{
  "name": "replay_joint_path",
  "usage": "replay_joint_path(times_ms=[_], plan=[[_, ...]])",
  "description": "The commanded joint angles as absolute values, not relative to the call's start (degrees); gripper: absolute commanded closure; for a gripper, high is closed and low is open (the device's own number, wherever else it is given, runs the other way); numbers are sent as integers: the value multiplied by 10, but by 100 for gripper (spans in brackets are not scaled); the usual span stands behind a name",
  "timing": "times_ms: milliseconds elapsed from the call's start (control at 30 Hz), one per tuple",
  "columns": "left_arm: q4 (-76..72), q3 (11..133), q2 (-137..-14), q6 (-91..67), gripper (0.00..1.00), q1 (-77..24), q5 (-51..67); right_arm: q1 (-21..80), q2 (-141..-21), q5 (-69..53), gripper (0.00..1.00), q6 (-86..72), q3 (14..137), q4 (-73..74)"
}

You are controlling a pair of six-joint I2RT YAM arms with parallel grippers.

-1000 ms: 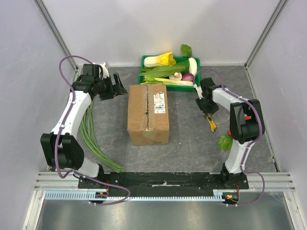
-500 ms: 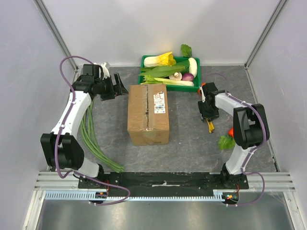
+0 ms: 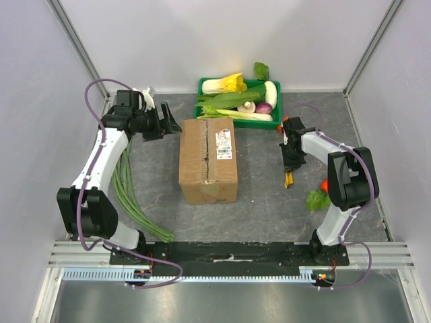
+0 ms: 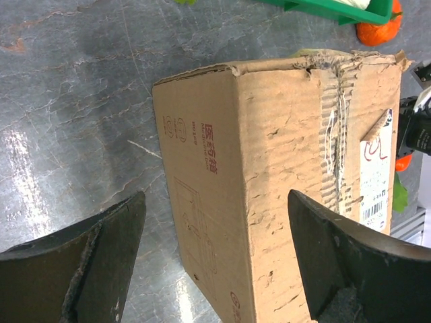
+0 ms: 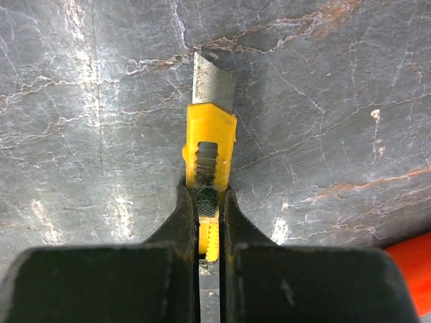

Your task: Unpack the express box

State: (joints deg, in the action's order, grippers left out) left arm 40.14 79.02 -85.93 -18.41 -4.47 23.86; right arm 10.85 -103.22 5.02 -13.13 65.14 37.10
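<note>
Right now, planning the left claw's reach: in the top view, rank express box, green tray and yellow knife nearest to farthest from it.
1. express box, beside the left claw.
2. green tray, farther back.
3. yellow knife, far right.

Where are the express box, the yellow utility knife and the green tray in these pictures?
express box (image 3: 195,161): top view, top face, left of the seam.
utility knife (image 5: 210,128): right wrist view, yellow body just behind the blade.
green tray (image 3: 262,124): top view, near wall.
</note>
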Motion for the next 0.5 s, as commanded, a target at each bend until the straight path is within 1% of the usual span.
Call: replay_joint_path(times_ms=[0, 67, 200, 367, 467], plan=[[377, 802, -828, -198, 9, -41, 270, 121, -1064, 58, 100, -151, 668, 377], [370, 804, -822, -197, 9, -41, 290, 128, -1051, 59, 100, -156, 685, 383], [332, 795, -801, -207, 9, -41, 328, 134, -1017, 45, 100, -166, 760, 399], [233, 763, -751, -238, 9, -40, 347, 141, -967, 3, 100, -171, 836, 404], [157, 725, -713, -280, 9, -41, 330, 146, -947, -35, 100, -173, 880, 404]])
